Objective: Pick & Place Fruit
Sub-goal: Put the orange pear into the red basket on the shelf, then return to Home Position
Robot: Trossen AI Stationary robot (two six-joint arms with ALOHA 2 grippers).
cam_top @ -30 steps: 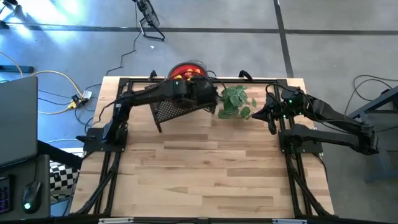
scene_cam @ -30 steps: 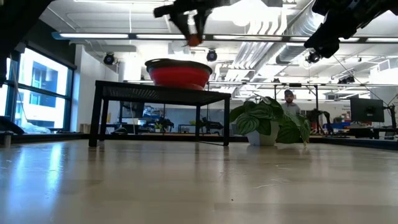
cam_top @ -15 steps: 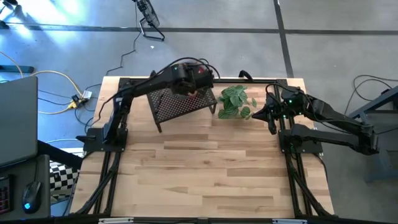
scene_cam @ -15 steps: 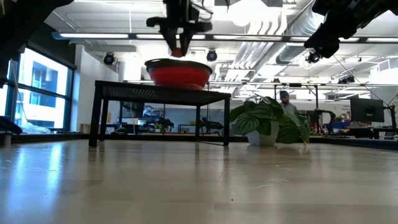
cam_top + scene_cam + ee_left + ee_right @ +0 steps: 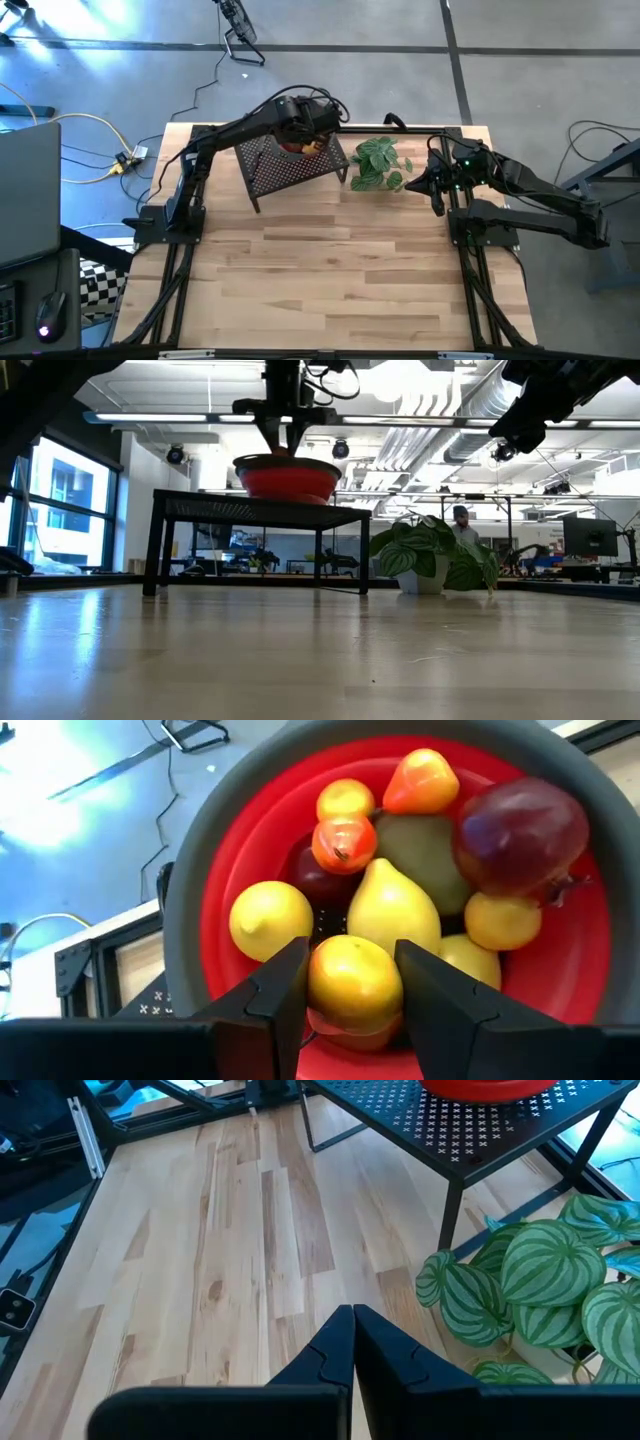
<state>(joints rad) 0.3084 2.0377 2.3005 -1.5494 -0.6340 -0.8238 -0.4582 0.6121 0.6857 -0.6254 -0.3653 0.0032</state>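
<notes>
The bench (image 5: 330, 270) is pale wood, mostly bare in front of me; at its far edge stands a black mesh stand (image 5: 290, 170), and on that a red bowl (image 5: 288, 480) with a grey rim; just right of the stand sits a leafy plant (image 5: 380, 163); my left arm reaches over the stand so that my left claw (image 5: 350, 982) hangs straight above the bowl, fingers (image 5: 275, 995) partly apart and pressed on either side of a yellow-orange fruit (image 5: 354, 978), which I hold just over the heap; my right arm waits at the bench's right far corner, its right claw (image 5: 352, 1342) raised above the wood near the plant, fingers closed together on nothing; the fruit in the bowl (image 5: 400, 870) lies piled: a yellow pear-shaped piece in the middle, a lemon beside it, a big dark red one at the rim, smaller orange and yellow ones, a green one; beyond the bench, far off, a person (image 5: 462, 525) stands in the room
</notes>
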